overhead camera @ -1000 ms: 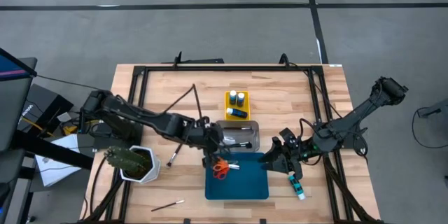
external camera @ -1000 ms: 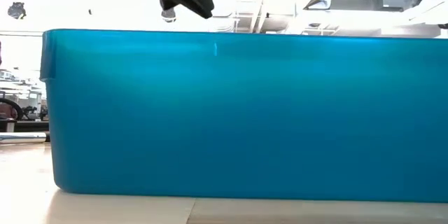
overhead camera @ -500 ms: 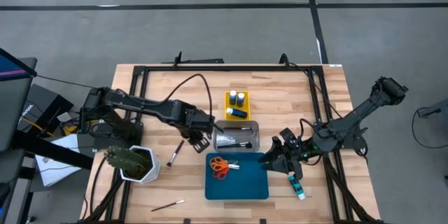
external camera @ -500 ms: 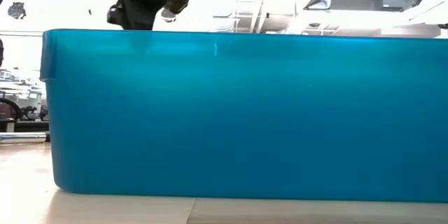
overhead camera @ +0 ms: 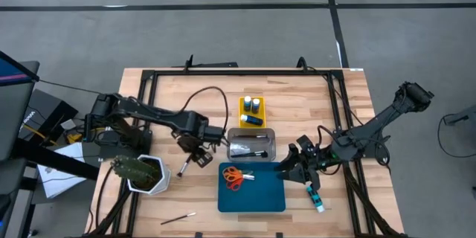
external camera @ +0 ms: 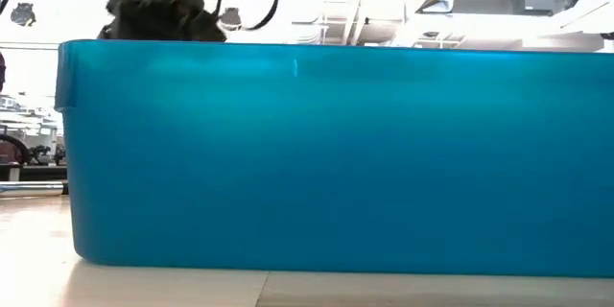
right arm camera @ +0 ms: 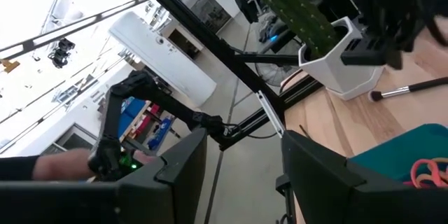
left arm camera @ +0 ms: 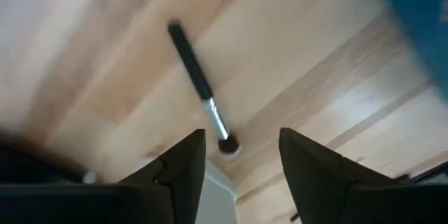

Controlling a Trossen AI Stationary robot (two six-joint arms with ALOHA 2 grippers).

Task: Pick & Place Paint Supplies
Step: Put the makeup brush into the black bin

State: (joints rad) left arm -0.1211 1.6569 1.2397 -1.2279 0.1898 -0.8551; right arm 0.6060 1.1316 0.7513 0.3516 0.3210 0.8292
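Observation:
My left gripper (overhead camera: 195,153) points down, open, just above a dark-handled paintbrush (overhead camera: 184,163) that lies flat on the wood left of the trays. In the left wrist view the brush (left arm camera: 198,84) lies ahead of the fingers, its bristle end near the gap (left arm camera: 241,155); nothing is between them. Orange-handled scissors (overhead camera: 234,177) lie in the blue tray (overhead camera: 256,197). My right gripper (overhead camera: 287,169) waits open and level at that tray's right edge. A blue bottle (overhead camera: 315,196) lies on its side on the table below the right arm.
A clear tray (overhead camera: 253,143) holds brushes; behind it a yellow tray (overhead camera: 251,110) holds blue bottles. A cactus in a white pot (overhead camera: 141,171) stands close to the left gripper. Another brush (overhead camera: 178,217) lies near the front edge. The blue tray's wall (external camera: 326,153) fills the low view.
My left gripper has gone from over the blue tray toward the table's left edge and down, tipping from a slant to pointing straight down over the loose paintbrush. The scissors stay lying in the blue tray.

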